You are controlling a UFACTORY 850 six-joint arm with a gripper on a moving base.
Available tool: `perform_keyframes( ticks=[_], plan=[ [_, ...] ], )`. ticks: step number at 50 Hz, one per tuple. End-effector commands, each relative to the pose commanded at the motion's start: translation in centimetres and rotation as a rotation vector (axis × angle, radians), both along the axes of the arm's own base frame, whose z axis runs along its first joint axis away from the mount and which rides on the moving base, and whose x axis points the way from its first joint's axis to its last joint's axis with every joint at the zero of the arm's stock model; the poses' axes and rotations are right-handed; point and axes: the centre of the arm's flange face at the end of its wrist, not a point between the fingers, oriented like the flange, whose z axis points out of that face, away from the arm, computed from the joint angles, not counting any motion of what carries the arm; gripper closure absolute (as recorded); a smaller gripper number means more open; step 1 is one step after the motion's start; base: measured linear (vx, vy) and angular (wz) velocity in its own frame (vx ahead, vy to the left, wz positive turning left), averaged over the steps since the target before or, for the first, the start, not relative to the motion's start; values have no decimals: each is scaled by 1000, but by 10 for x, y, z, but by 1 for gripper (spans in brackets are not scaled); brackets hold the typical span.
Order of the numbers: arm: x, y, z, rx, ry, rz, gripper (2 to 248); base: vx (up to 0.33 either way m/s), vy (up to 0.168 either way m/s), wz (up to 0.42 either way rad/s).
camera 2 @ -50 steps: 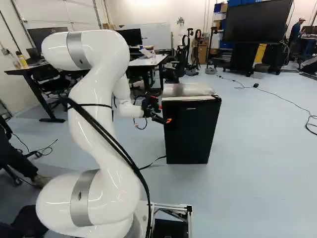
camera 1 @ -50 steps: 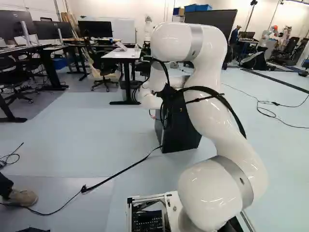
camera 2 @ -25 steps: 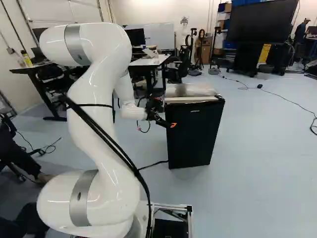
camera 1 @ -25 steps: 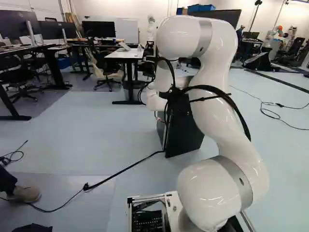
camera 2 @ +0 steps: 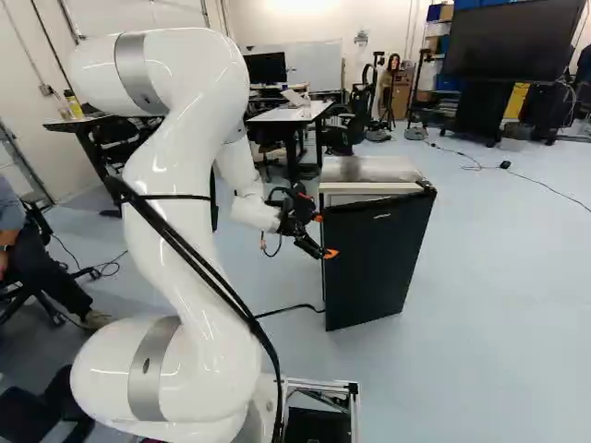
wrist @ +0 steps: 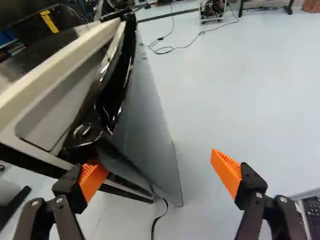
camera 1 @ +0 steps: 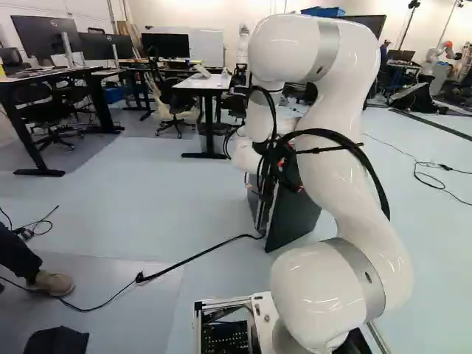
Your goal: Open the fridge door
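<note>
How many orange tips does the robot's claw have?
2: one orange tip at the edge of the fridge door, the other out beyond the door's outer face, clear of it.

Looks like a robotics lab to me: white robot arm [camera 2: 199, 175] up front, another robot [camera 1: 447, 53] way back, plus desks [camera 1: 203, 84] with monitors [camera 1: 167, 46] and cables [wrist: 195, 37] across the floor.

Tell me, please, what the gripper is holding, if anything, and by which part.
Nothing is held: the gripper is open, one orange pad at the edge of the fridge door, the other clear of it.
</note>
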Motion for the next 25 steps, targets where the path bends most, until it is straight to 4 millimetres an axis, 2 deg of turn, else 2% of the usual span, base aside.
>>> perform_keyframes(
  ticks=[25],
  plan=[
    [-58, -17, -8, 88, 53, -285, 3, 0, 2, 9]
  ],
)
